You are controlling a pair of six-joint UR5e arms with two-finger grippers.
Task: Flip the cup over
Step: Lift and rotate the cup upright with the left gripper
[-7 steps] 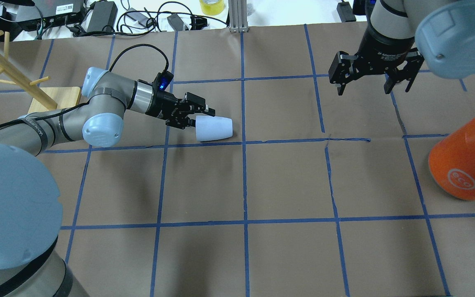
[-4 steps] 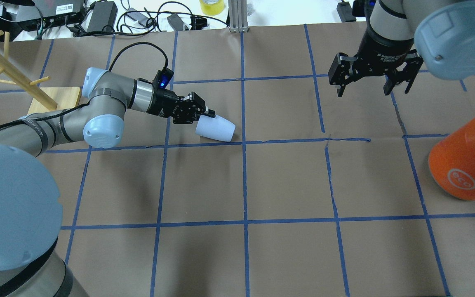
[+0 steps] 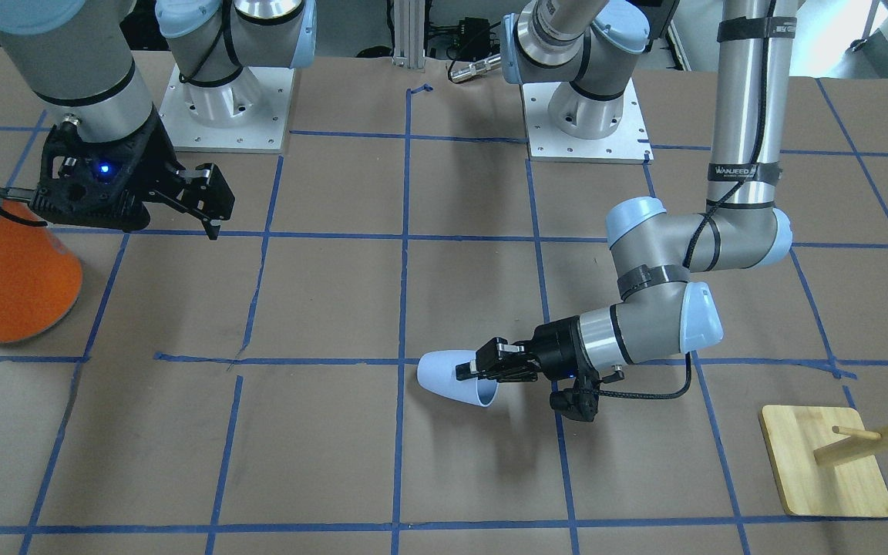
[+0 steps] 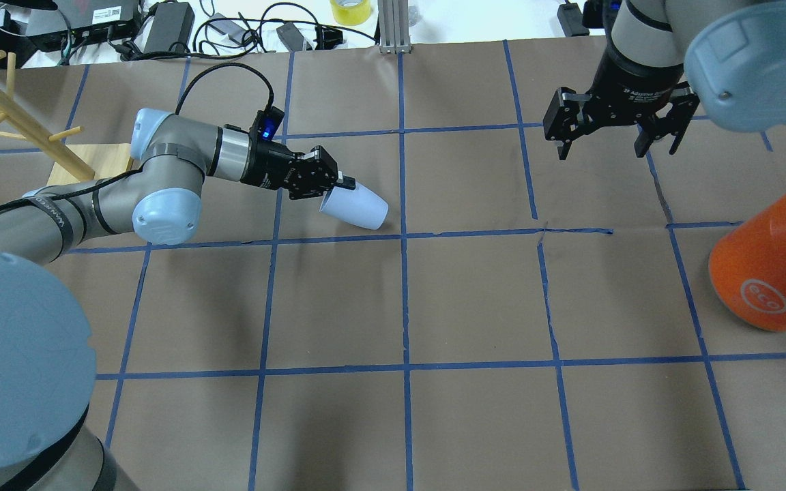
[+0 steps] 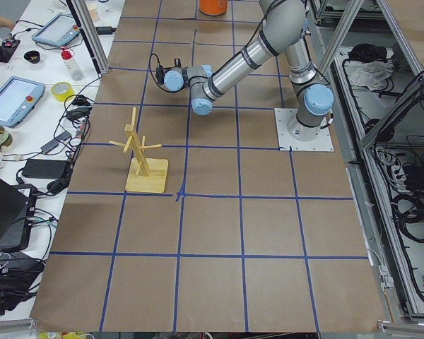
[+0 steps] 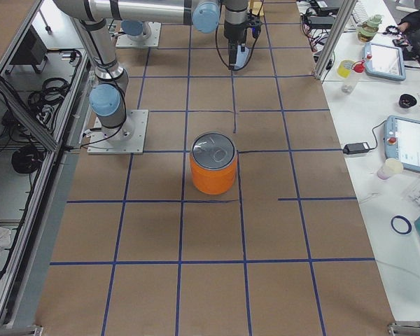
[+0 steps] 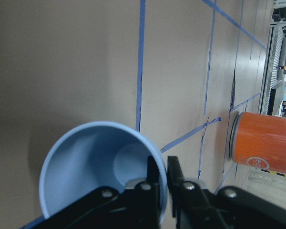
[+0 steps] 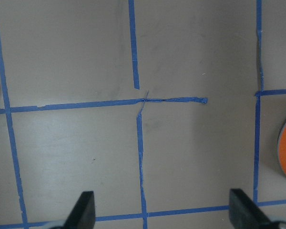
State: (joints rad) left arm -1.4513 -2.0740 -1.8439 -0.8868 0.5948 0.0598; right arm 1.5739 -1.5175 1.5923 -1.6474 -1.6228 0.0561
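l gripper clamped on cup rim, one finger inside; cup tipped sideways. r gripper spread wide over table, nr orange can.

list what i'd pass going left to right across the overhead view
wooden mug rack → left gripper, pinched on the cup's rim → cup, on its side with the mouth toward the gripper → right gripper, open above the table → orange can
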